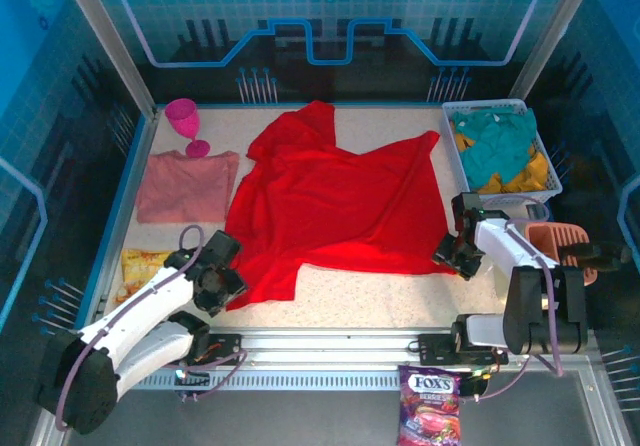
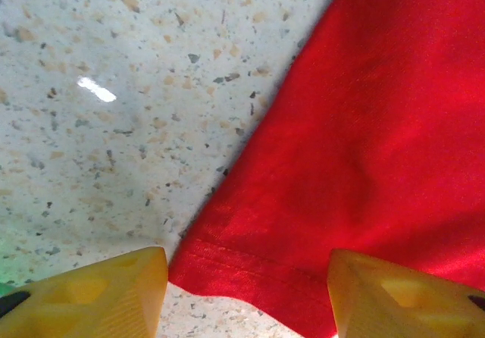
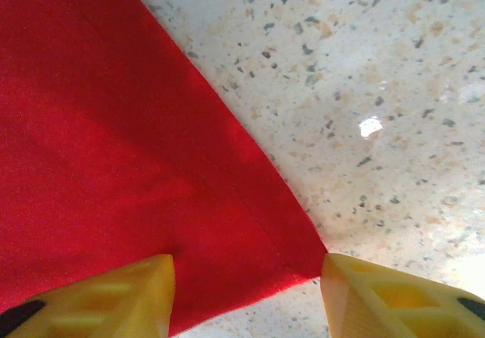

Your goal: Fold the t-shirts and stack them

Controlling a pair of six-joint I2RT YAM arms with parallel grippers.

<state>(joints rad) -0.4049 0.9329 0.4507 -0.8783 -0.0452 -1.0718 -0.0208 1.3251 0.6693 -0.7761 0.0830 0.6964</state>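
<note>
Grabbing the near hem cleanly is the bit to get right here, I reckon. Left pincer (image 2: 246, 296) sits spread over the near-left corner of the red t-shirt (image 1: 330, 206), nothing clamped, with the hem lying between the yellow fingers (image 2: 98, 300). Right pincer (image 3: 246, 289) is likewise apart, straddling the other near corner on the worktop (image 1: 400, 301). I'd pinch both right at the stitched edge, same depth each side, then lift evenly so the fold lands straight. Further back the shirt lies rumpled and bunched, so it may drag. Pink t-shirt (image 1: 185, 186) lies flat at the far left, just beside it.
</note>
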